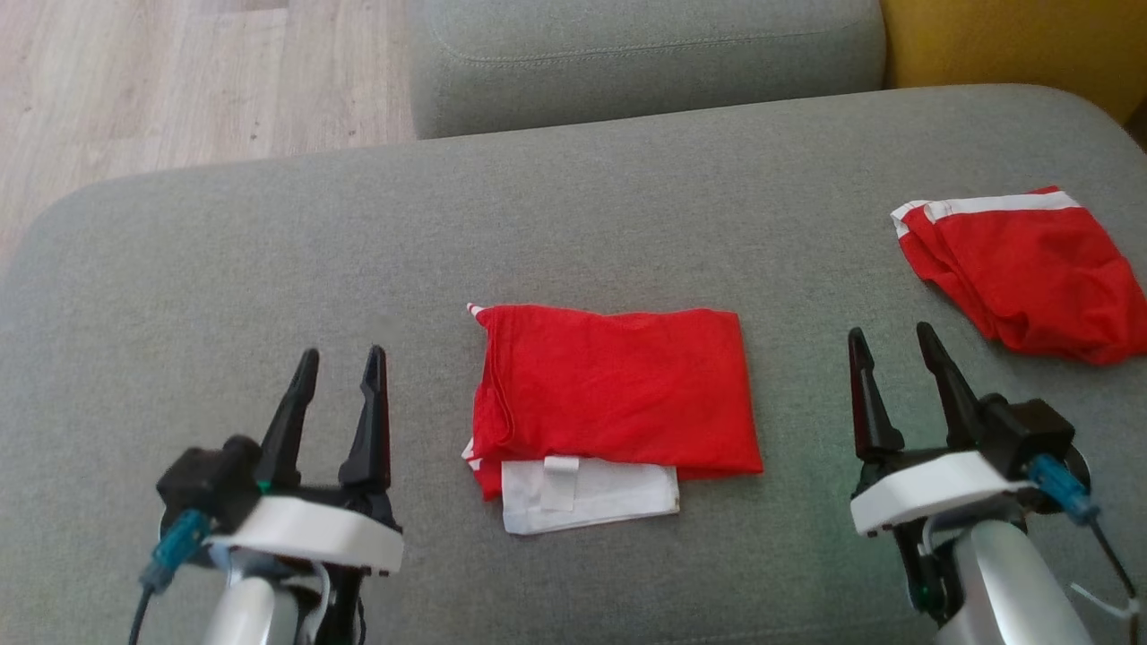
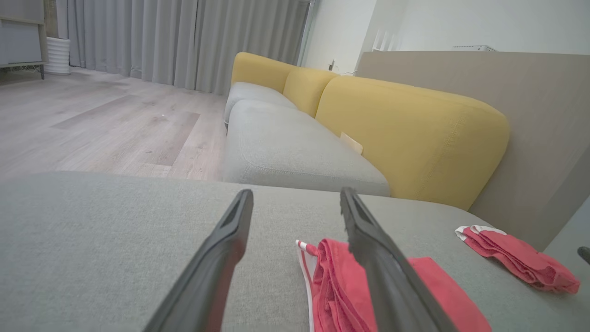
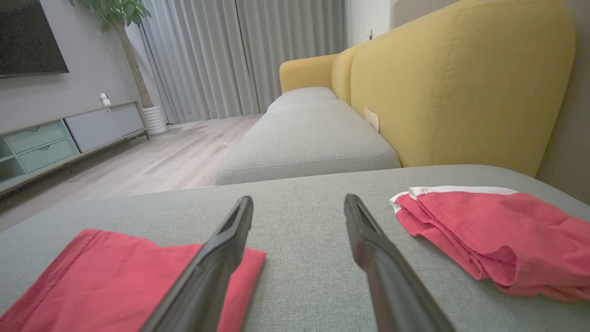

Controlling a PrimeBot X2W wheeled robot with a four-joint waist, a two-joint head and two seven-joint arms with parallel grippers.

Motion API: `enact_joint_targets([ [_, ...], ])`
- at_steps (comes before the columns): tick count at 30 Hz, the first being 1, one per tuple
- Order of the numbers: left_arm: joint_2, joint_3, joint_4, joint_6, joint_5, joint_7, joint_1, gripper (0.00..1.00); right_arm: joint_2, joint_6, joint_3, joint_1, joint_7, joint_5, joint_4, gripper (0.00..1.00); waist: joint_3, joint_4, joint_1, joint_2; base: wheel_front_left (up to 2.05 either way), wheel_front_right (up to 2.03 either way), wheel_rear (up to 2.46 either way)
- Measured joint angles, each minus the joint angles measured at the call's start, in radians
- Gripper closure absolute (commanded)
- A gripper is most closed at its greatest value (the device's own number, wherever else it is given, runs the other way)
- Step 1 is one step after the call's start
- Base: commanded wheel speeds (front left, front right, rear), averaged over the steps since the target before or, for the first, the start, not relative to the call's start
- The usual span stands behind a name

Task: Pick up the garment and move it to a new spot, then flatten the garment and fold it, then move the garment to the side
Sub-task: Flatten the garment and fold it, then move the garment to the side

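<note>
A red garment (image 1: 614, 390) lies folded into a flat rectangle at the middle of the grey sofa cushion (image 1: 269, 251), a white lining flap sticking out of its near edge. My left gripper (image 1: 343, 360) hovers open to its left, nothing between the fingers; the garment (image 2: 433, 295) shows partly behind my right-hand finger in the left wrist view. My right gripper (image 1: 889, 341) stands open to the right of the garment (image 3: 106, 272), also holding nothing. A second red garment (image 1: 1026, 269) with a white band lies loosely folded at the far right.
The second red garment (image 3: 498, 230) lies close to my right gripper (image 3: 298, 206). A yellow sofa back (image 3: 461, 87) rises behind the cushion. Another grey seat (image 1: 645, 58) adjoins the far edge. Wooden floor (image 1: 179, 81) lies beyond at the upper left.
</note>
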Motion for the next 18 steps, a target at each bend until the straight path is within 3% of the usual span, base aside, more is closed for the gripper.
enact_joint_targets([
  [18,0.000,-0.004,-0.005,0.008,0.016,0.000,0.034,0.00,0.006,0.000,0.008,0.039,0.000,0.029,-0.040,0.00,0.012,0.004,0.0000,0.0000,0.00,0.00,0.00],
])
